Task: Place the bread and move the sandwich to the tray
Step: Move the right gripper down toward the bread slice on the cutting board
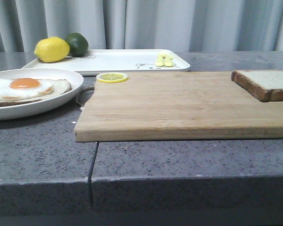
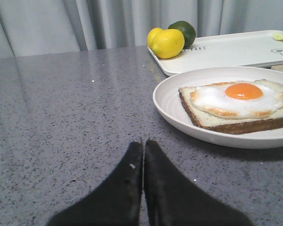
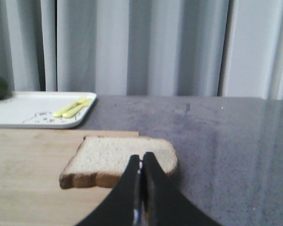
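Left end effector [image 2: 143, 143] had its fingers pressed together, tips low over bare grey table [image 2: 66, 117], holding nothing. Just beyond it sat the round plate [image 2: 179, 113] with the sandwich [image 2: 236, 106]: one crusted slice under a fried egg, orange yolk up. Lemons [image 2: 167, 43] and a lime [image 2: 185, 30] rested on the far left corner of the tray [image 2: 226, 49] behind the plate.

Right end effector [image 3: 141, 157] was also pressed together, empty, tips in front of the bread [image 3: 118, 160], which lay flat at the edge of the cutting board [image 3: 28, 174]. Contact between tips and slice could not be told. That view also caught the yellow utensils [image 3: 73, 107] on the tray corner.

Front view showed neither end effector. It did show the whole layout: plate at left, board [image 1: 179, 106] in the middle, bread [image 1: 266, 84] on the board's far right corner, tray [image 1: 118, 61] behind. This view also showed a lemon slice [image 1: 112, 77] on the board's far left corner, just beside the tray rim. Grey curtain [image 1: 155, 23] hung behind everything.
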`<state>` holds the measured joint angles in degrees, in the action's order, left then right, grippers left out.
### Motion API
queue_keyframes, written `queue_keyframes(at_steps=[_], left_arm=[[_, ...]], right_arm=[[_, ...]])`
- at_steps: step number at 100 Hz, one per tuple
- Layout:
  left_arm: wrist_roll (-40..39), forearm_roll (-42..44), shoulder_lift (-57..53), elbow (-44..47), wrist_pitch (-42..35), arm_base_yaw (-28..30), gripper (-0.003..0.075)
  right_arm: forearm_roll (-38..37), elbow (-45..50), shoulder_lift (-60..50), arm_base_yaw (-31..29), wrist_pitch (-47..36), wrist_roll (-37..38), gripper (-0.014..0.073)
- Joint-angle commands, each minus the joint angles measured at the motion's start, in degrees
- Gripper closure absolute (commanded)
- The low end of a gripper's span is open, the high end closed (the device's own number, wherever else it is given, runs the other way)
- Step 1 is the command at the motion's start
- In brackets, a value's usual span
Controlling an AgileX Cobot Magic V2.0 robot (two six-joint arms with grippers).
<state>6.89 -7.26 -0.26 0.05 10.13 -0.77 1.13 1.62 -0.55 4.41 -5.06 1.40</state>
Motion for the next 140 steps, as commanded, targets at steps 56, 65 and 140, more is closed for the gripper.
queue_keyframes(at_steps=[56,65,140], left_arm=[[-0.5,-8.1,16.9,-27.7,17.2,0.2,0.0739],[-0.5,-8.1,21.3,-32.9,21.2,0.2,0.0739],[-0.5,-8.2,31.9,-44.6,30.1,0.2,0.0739]], right_arm=[[-0.4,-28.2,11.0,-0.3,27.1,-0.1,0.071],[-0.4,-31.8,15.2,-0.3,31.3,-0.1,0.071],[-0.4,-42.3,31.9,-0.3,45.1,-0.1,0.071]])
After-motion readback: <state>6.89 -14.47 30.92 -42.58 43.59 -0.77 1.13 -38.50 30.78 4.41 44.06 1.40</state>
